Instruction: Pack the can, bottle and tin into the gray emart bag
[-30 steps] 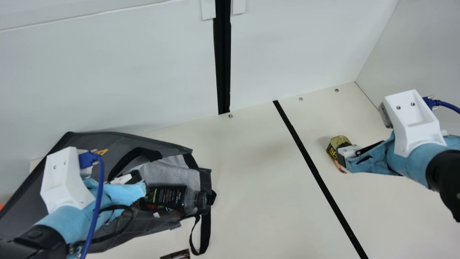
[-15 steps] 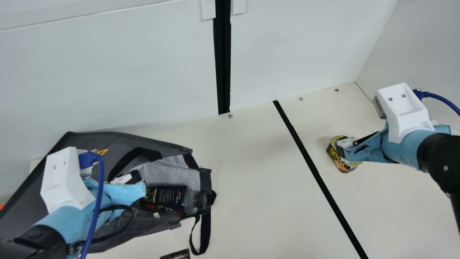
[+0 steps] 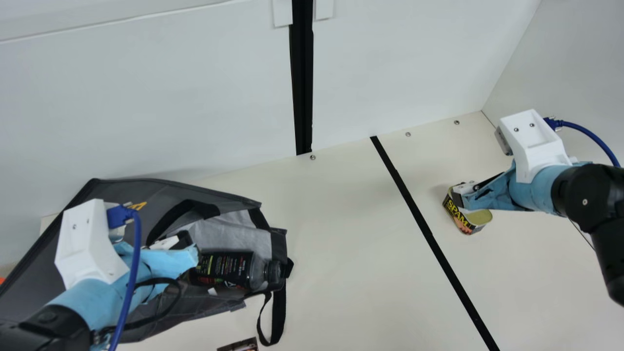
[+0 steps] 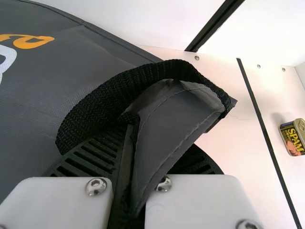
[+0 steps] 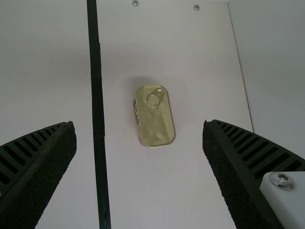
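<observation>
The gray bag [image 3: 146,192] lies at the main view's left with its mouth facing right. A dark-labelled bottle [image 3: 234,268] lies on its side in the mouth, cap outward. My left gripper [image 3: 187,243] is at the mouth's upper side; in the left wrist view this gripper [image 4: 131,160] is shut on the bag's edge beside a black strap. Over the yellow-and-black tin [image 3: 465,217] hangs my right gripper [image 3: 457,195]. From the right wrist, the tin [image 5: 156,117] stands gold lid up between the widely parted fingers of the open gripper [image 5: 138,125], touching neither.
A dark printed item [image 3: 239,345] is cut off by the main view's bottom edge. Beside it hangs a loose bag strap [image 3: 279,317]. A black line [image 3: 429,234] crosses the cream table [image 3: 341,234] between bag and tin. White walls rise behind and at the right.
My right gripper has shifted left and slightly up in the main view, uncovering more of the tin's label and lid. The left arm, bag and bottle have not moved.
</observation>
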`<act>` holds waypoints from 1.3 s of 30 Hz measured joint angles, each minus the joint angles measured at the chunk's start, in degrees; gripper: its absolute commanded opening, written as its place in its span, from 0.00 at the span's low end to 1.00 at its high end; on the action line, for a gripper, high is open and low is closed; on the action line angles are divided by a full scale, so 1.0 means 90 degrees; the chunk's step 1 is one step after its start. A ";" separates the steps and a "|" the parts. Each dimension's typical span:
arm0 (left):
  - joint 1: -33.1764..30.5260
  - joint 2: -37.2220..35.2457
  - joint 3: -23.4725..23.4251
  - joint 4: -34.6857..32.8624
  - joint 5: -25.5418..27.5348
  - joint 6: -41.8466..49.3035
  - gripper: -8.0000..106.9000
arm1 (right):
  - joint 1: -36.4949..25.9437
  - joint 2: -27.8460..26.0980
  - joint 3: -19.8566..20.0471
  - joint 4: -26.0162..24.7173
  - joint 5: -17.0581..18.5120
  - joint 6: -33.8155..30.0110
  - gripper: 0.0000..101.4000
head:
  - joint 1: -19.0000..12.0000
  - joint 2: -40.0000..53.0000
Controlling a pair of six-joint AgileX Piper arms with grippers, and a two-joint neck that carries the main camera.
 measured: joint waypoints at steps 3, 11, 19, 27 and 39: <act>0.0000 0.0000 0.0000 0.0000 0.0000 0.0000 0.16 | -0.0040 0.0143 -0.0041 0.0050 -0.0063 -0.0082 0.90 | 0.0000 0.0010; 0.0000 0.0000 0.0000 0.0000 0.0000 0.0000 0.16 | -0.0183 0.0509 -0.0132 0.0194 -0.0144 -0.0332 0.90 | 0.0000 0.0000; 0.0000 0.0000 0.0000 0.0000 0.0000 0.0000 0.16 | -0.0312 0.0888 -0.0198 0.0336 -0.0228 -0.0543 0.90 | 0.0000 0.0000; 0.0000 0.0000 0.0000 0.0000 0.0000 0.0000 0.16 | -0.0425 0.1240 -0.0223 0.0396 -0.0368 -0.0727 0.90 | 0.0000 0.0010; 0.0000 0.0000 0.0000 0.0000 0.0000 0.0000 0.16 | -0.0600 0.1696 -0.0213 0.0513 -0.0507 -0.0997 0.90 | 0.0000 0.0010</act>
